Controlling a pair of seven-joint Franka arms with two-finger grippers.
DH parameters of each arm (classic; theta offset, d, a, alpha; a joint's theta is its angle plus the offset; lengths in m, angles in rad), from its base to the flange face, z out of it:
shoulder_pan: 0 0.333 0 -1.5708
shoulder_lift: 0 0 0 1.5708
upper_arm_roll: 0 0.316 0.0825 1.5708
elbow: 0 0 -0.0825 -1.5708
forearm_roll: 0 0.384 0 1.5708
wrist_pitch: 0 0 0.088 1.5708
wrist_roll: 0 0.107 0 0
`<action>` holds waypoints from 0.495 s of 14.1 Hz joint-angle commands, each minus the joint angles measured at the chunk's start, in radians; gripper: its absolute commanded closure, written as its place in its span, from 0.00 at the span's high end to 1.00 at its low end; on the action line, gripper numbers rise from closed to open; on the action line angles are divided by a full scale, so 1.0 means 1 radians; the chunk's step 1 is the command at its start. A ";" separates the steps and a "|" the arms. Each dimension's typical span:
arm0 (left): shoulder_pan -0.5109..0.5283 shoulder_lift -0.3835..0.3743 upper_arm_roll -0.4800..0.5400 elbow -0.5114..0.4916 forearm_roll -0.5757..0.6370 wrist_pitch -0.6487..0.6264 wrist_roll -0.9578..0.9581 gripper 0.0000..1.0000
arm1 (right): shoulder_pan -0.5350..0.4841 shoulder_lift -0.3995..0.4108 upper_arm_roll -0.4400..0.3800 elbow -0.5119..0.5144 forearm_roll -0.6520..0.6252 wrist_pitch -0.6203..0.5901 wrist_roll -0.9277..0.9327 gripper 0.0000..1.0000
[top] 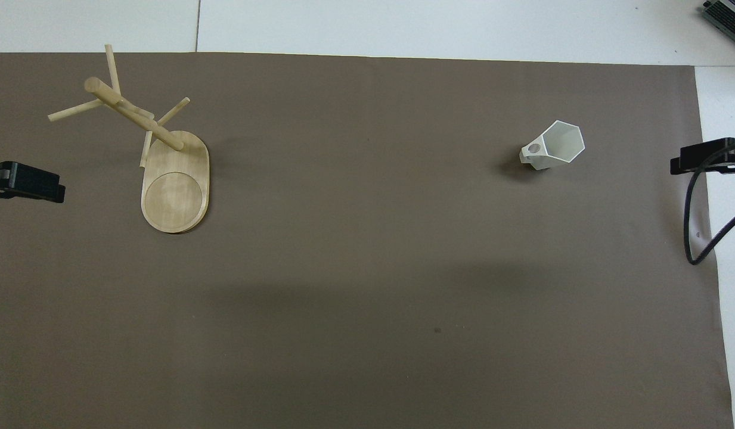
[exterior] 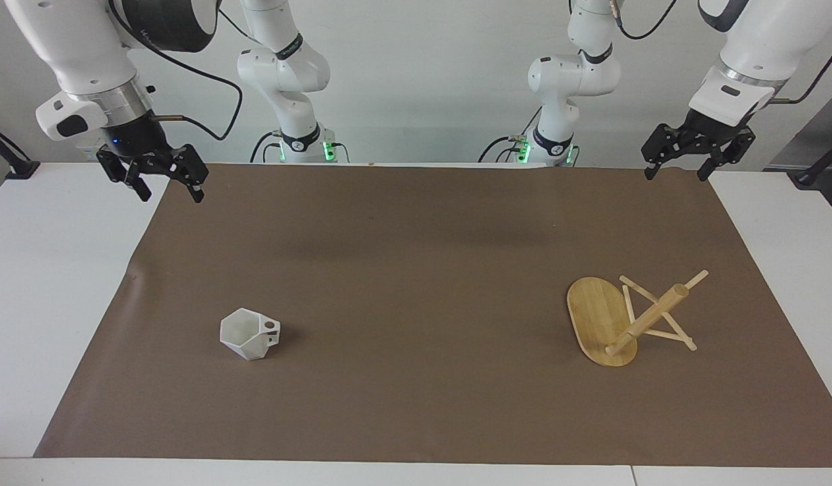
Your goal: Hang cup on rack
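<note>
The white faceted cup (exterior: 249,334) (top: 552,146) stands upright on the brown mat toward the right arm's end, its pierced handle turned toward the rack. The bamboo rack (exterior: 621,317) (top: 164,161) stands upright toward the left arm's end, with its post at the end of the oval base farther from the robots. My right gripper (exterior: 171,192) hangs open and empty over its own end of the mat. My left gripper (exterior: 675,172) hangs open and empty over the other end. In the overhead view only a dark fingertip (top: 30,183) of the left gripper and a fingertip (top: 701,161) of the right gripper show.
The brown mat (exterior: 416,236) covers most of the white table (exterior: 44,283). Two more white arms (exterior: 287,81) (exterior: 571,81) stand at the robots' edge. A black cable (top: 695,226) dangles by the right gripper. A grey device (top: 728,15) sits at the table's corner.
</note>
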State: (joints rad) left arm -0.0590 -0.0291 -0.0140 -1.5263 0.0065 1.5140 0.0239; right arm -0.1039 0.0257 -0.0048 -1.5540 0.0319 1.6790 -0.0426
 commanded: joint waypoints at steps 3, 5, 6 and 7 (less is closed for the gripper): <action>0.011 -0.020 -0.006 -0.028 -0.008 0.009 -0.007 1.00 | -0.008 -0.030 0.005 -0.032 -0.001 -0.048 -0.019 1.00; 0.013 -0.020 -0.006 -0.028 -0.008 0.009 -0.007 1.00 | -0.008 -0.032 0.005 -0.032 -0.003 -0.048 -0.020 1.00; 0.013 -0.020 -0.006 -0.028 -0.008 0.009 -0.007 1.00 | -0.011 -0.032 0.003 -0.032 -0.003 -0.048 -0.022 1.00; 0.011 -0.020 -0.006 -0.028 -0.008 0.009 -0.007 1.00 | -0.013 -0.032 0.003 -0.032 -0.003 -0.048 -0.022 1.00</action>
State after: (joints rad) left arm -0.0588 -0.0291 -0.0140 -1.5268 0.0065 1.5140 0.0239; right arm -0.1040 0.0220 -0.0054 -1.5557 0.0319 1.6352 -0.0426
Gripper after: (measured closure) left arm 0.000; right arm 0.000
